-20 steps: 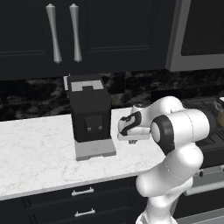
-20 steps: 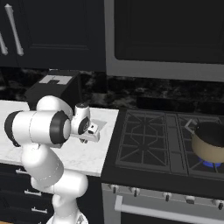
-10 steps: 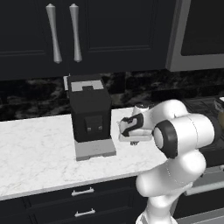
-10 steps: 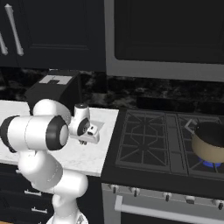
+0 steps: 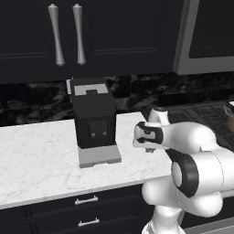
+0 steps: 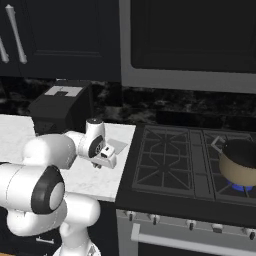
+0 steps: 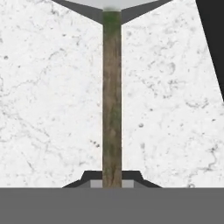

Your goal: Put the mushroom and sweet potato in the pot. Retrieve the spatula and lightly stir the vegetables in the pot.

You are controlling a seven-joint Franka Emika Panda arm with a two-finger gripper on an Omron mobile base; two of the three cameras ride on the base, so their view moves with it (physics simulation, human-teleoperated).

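In the hand view the two dark tips of the tool [image 7: 112, 183] stand pressed against either side of a thin, straight, brownish-green handle, so the tool is clamped on the flat grey-bladed spatula [image 7: 112, 96]. The handle runs straight away from the tips across the view, and at its far end the light grey blade spreads out at the top edge. Beneath it lies the white marbled stone desk [image 7: 48, 100], and a dark edge cuts across the top right corner.

In the left base view the white arm bends over the desk [image 5: 36, 155], its hand [image 5: 148, 136] just right of a black boxy coffee machine [image 5: 93, 116] that stands on a grey drip base below dark cabinet doors with two long silver handles.

In the right base view the hand [image 6: 100, 150] hangs above the right end of the desk [image 6: 107, 172], close to the black gas stove [image 6: 170, 165]. The round tan pot with the dark rim [image 6: 240, 162] sits on a right burner over a blue flame, well apart from the hand. Its contents cannot be made out.
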